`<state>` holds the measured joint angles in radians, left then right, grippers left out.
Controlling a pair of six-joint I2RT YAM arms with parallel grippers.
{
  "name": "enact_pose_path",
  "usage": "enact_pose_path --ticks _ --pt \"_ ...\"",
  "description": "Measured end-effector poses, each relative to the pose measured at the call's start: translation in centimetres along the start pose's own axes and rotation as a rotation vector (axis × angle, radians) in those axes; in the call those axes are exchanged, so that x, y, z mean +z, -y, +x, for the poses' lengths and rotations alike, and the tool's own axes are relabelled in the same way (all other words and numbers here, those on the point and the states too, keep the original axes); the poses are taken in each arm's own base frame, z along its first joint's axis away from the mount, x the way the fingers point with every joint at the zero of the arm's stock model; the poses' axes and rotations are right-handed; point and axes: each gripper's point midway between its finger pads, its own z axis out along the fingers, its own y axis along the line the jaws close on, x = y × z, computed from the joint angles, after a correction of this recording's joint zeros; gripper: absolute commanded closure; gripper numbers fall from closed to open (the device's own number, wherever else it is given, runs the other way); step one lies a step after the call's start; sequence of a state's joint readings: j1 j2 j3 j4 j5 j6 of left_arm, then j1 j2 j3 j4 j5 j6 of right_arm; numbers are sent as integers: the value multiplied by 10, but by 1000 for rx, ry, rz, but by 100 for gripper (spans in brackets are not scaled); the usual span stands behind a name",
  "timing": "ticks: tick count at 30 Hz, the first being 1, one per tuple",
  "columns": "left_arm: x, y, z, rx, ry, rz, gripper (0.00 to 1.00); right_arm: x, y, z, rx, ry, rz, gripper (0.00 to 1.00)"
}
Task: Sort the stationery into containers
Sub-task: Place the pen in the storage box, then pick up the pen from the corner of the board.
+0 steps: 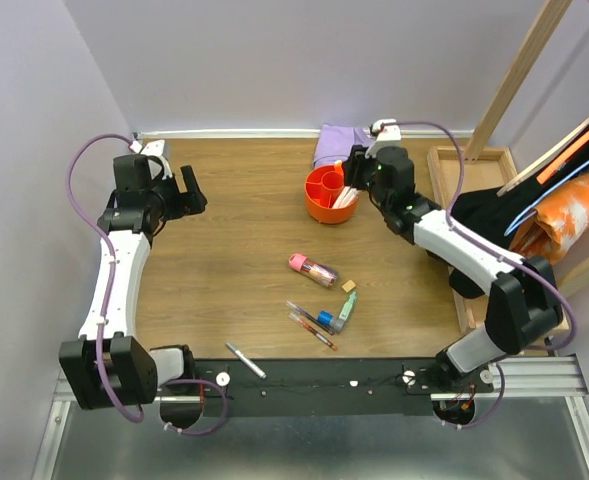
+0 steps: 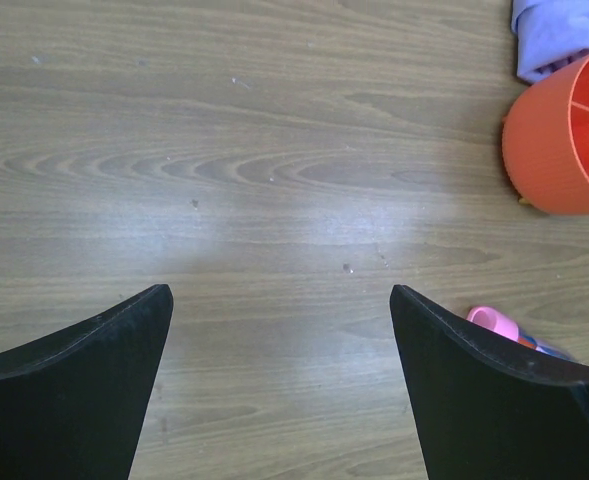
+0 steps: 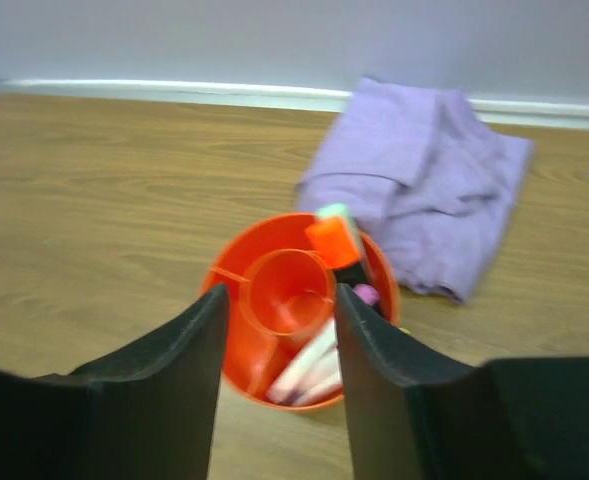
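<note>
The round orange cup (image 1: pixel 326 196) stands at the back middle of the table, with white pens (image 3: pixel 309 368) and an orange highlighter (image 3: pixel 331 240) standing in its outer compartments. My right gripper (image 3: pixel 279 300) hovers just above the cup (image 3: pixel 236 318), open, with nothing between its fingers. On the table nearer the front lie a pink tube (image 1: pixel 312 268), a tan eraser (image 1: pixel 349 285), a mint highlighter (image 1: pixel 346 310), red pens (image 1: pixel 309 325) and a pale pen (image 1: pixel 244 360). My left gripper (image 1: pixel 189 192) is open over bare wood at the far left (image 2: pixel 281 292).
A lilac cloth (image 1: pixel 339 145) lies bunched behind the cup, against the back wall. A shallow wooden tray (image 1: pixel 474 190) sits at the right edge under the right arm, with dark and orange fabric beside it. The left wrist view shows the cup (image 2: pixel 564 140) and the pink tube (image 2: pixel 494 322) off to its right.
</note>
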<state>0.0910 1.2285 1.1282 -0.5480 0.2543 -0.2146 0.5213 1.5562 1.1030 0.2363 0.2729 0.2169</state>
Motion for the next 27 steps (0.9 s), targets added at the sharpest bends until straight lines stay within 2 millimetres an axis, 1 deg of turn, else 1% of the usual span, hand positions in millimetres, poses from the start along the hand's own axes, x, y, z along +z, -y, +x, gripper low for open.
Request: enact_pose_path --ticks 1,2,3,4,5,6,7,8,10,11,12,13,15,17,19,20,22,24,27 --pt "-5 1 -4 2 19 -2 1 -7 -11 -13 -8 -10 -61 40" --pt "-9 1 -6 4 33 -7 1 -10 -20 -23 -15 -12 -103 36" --pt "-13 0 -9 8 48 -21 1 -16 -31 -29 -27 -29 -155 34" --pt "-16 -4 -12 11 63 -47 1 -24 -48 -31 -48 -60 -229 32" --pt "-20 -6 -15 14 71 -64 1 -28 -58 -31 -58 -69 -261 29" --pt "-22 -9 -18 15 76 -83 1 -38 -79 -24 -79 -103 -324 28" --pt "-23 -15 -20 10 76 -114 1 -48 -97 -14 -106 -138 -382 28" --pt "-23 -20 -23 5 73 -134 1 -65 -123 5 -149 -193 -458 28" --pt "-19 -33 -23 -23 55 -171 1 -110 -182 51 -232 -307 -624 28" --pt "-16 -42 -21 -53 41 -193 1 -130 -203 73 -264 -363 -690 27" --pt "-15 -49 -18 -71 27 -210 1 -155 -225 100 -306 -425 -765 26" --pt "-13 -57 -13 -101 12 -231 1 -169 -235 116 -331 -463 -798 26" --pt "-11 -71 -1 -148 -11 -271 1 -198 -250 159 -403 -562 -846 25" --pt "-11 -78 3 -174 -17 -292 1 -208 -256 180 -441 -601 -857 25" --pt "-10 -83 3 -196 -17 -305 1 -214 -262 203 -484 -632 -848 25" --pt "-8 -89 4 -212 -20 -317 1 -217 -264 216 -505 -651 -839 25" --pt "-5 -98 4 -230 -29 -334 1 -222 -269 236 -539 -677 -823 25" --pt "3 -110 5 -250 -42 -356 1 -226 -278 254 -562 -704 -805 29" --pt "7 -117 7 -262 -50 -367 1 -225 -292 271 -579 -716 -784 30"
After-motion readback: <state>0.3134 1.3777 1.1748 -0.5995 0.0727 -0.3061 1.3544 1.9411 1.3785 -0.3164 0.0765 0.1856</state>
